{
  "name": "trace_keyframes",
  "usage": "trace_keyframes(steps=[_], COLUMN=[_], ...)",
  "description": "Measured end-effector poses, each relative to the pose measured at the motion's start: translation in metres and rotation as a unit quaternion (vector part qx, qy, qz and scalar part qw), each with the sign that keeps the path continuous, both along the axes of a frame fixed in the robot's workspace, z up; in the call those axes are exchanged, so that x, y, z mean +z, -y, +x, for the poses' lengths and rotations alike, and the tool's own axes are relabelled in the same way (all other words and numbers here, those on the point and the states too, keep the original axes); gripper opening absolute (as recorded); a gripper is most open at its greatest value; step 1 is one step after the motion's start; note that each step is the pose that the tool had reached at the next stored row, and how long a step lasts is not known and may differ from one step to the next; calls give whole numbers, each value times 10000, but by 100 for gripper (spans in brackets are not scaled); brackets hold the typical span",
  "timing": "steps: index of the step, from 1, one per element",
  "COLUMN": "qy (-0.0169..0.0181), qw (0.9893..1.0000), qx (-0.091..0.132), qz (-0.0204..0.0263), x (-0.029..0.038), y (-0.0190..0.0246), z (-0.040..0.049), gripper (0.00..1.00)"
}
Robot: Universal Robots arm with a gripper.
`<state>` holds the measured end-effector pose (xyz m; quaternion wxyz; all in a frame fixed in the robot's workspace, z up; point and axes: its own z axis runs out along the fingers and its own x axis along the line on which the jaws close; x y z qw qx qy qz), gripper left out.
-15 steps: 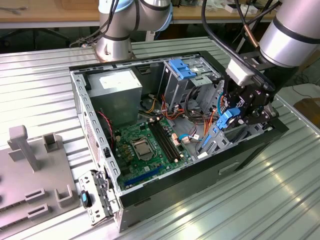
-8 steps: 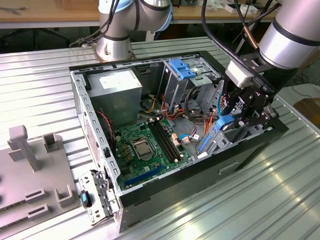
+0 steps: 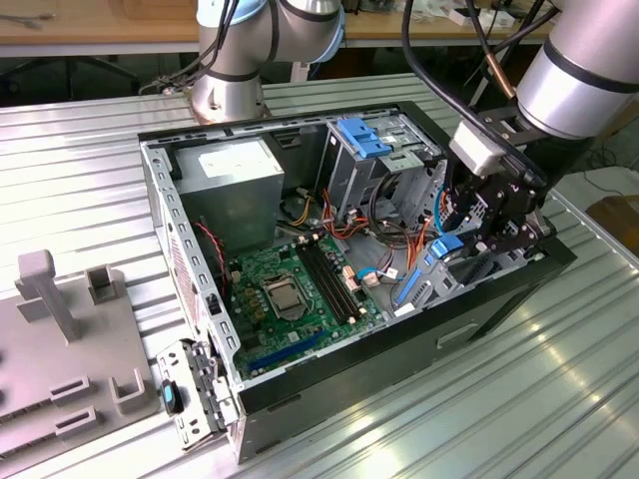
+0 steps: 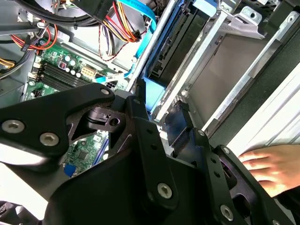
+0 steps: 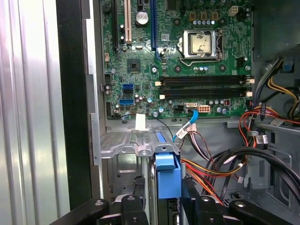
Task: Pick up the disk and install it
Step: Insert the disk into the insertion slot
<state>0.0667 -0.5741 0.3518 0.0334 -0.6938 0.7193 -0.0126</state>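
The writing in sight was on white labels (image 3: 232,160) on the power supply (image 3: 240,190) and the cables, and its print was too small to tell. The arm (image 3: 584,70) slanted down from the exterior view's right into the open computer case (image 3: 185,235) on the ribbed counter (image 3: 80,150), with its wrist tipped toward the drive bay. The gripper (image 3: 477,235) (image 5: 165,193) was part open around the disk (image 3: 429,264) (image 5: 167,171), its black fingers (image 5: 138,194) beside both flat faces. The disk stood on edge between them, partly down in the grey metal bay. The green motherboard (image 5: 187,61) lay beyond the gripper. In the second wrist view a person's hand (image 4: 272,166) rested near the gripper, outside the case wall.
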Motion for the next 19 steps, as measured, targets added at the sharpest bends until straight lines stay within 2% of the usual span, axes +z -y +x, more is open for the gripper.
trace_keyframes(steps=[8, 9, 11, 13, 15, 19], qy=[-1, -1, -1, 0, 0, 0], qw=[10000, 10000, 10000, 10000, 10000, 10000], qx=[0, 1, 1, 0, 0, 0], qz=[1, 0, 0, 1, 1, 0], x=[10, 11, 11, 10, 9, 6], y=[0, 0, 0, 0, 0, 0], z=[3, 5, 14, 45, 93, 247], gripper=[44, 43, 30, 17, 17, 17])
